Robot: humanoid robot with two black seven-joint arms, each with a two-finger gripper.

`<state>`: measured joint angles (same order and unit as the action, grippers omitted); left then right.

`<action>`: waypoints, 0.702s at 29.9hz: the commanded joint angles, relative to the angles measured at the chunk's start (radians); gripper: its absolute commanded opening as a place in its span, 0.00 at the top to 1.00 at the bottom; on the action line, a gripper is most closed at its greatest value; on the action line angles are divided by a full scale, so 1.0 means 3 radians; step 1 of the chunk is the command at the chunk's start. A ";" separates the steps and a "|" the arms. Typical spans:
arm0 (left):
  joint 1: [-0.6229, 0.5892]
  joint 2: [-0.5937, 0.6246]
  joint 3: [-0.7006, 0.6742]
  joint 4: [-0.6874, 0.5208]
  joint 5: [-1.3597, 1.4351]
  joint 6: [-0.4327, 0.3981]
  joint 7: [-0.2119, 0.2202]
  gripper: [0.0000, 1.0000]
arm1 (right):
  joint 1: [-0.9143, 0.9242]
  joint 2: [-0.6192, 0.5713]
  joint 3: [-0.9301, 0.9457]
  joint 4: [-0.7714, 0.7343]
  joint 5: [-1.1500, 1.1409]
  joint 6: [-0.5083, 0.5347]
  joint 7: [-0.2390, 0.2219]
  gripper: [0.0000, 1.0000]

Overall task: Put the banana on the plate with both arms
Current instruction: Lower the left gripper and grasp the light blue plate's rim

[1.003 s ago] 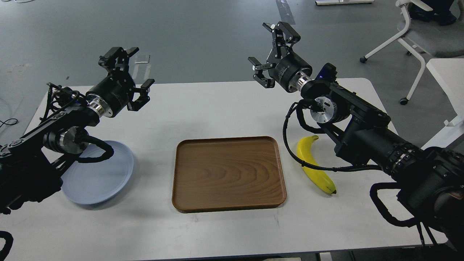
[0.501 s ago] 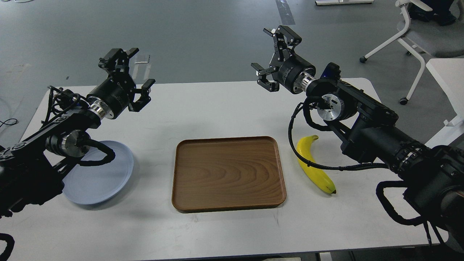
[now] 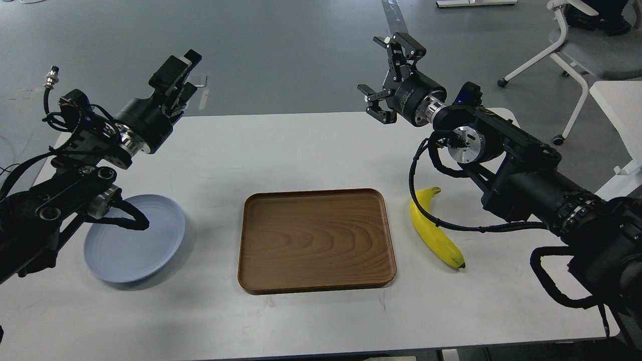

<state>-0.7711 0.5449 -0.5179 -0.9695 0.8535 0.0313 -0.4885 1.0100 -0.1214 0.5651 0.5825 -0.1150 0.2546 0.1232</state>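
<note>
Two black arms reach in over a white table [image 3: 311, 145], and neither holds anything. Your right gripper [image 3: 388, 75] hovers high above the far table edge with its claw spread wide and empty. The banana [image 3: 434, 233] lies flat on the table well below and nearer you than that claw, under the right forearm, with its greenish stem pointing away and its dark tip toward you; a black cable loops across its middle in this view. Your left gripper [image 3: 175, 75] is raised on the other side, turned edge-on (its fingers overlap, so you cannot tell whether they are spread or pressed together). The plate [image 3: 150, 240], pale blue and round, sits below and nearer you than the left claw, partly hidden by the left arm, and looks tipped up slightly at its near left side, though that is hard to confirm. A brown wooden tray [image 3: 316, 240] lies between plate and banana, touching neither. The step in hand looks like the right arm's approach to the fruit. To do it well, bring the right claw down and back toward you, turn the wrist so the fingers straddle the banana across its width near the middle, keep the cable clear, and close gently, since the skin will bruise.
</note>
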 commanded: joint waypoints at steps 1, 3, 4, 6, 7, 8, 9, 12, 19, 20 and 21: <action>-0.0027 0.0177 0.0100 -0.0072 0.0457 0.0054 -0.0001 0.02 | -0.0028 -0.0061 -0.0002 -0.0014 0.0000 -0.0051 0.0014 0.00; -0.0012 0.0249 0.0182 -0.0122 0.1044 0.0202 -0.0001 0.03 | -0.0028 -0.0071 -0.0002 -0.0014 0.0000 -0.0122 0.0014 0.00; 0.0003 0.0285 0.0202 -0.0158 0.1264 0.0304 -0.0001 0.04 | -0.0023 -0.0076 -0.0002 -0.0014 0.0000 -0.0143 0.0014 0.00; 0.0095 0.0473 0.0406 -0.0250 0.1969 0.0742 -0.0001 0.05 | -0.0028 -0.0117 -0.0017 0.0001 0.0000 -0.0224 0.0014 0.00; 0.0131 0.0515 0.0503 -0.0256 0.2068 0.0831 -0.0001 0.06 | -0.0028 -0.0122 -0.0023 0.0001 0.0000 -0.0230 0.0014 0.00; 0.0177 0.0581 0.0707 -0.0256 0.2134 0.0973 -0.0001 0.08 | -0.0033 -0.0137 -0.0043 0.0006 0.0000 -0.0245 0.0014 0.00; 0.0188 0.0617 0.0815 -0.0256 0.2130 0.1025 -0.0001 0.08 | -0.0033 -0.0147 -0.0048 0.0006 0.0000 -0.0245 0.0014 0.00; 0.0208 0.0806 0.1158 -0.0205 0.2089 0.1087 -0.0001 0.19 | -0.0038 -0.0193 -0.0048 0.0006 0.0000 -0.0250 0.0019 0.00; 0.0530 0.1087 0.1297 -0.0087 0.1789 0.1102 -0.0001 0.15 | -0.0043 -0.0189 -0.0053 0.0006 0.0000 -0.0250 0.0019 0.00; 0.0540 0.1149 0.1312 -0.0087 0.1636 0.1102 -0.0001 0.11 | -0.0048 -0.0188 -0.0053 0.0006 0.0000 -0.0250 0.0019 0.00; 0.0541 0.1180 0.1317 -0.0087 0.1558 0.1097 -0.0001 0.11 | -0.0053 -0.0188 -0.0053 0.0001 0.0000 -0.0250 0.0019 0.00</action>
<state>-0.6242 0.8639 -0.1293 -0.9992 1.4103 0.3606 -0.4891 0.9976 -0.1794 0.5491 0.5847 -0.1150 0.1794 0.1288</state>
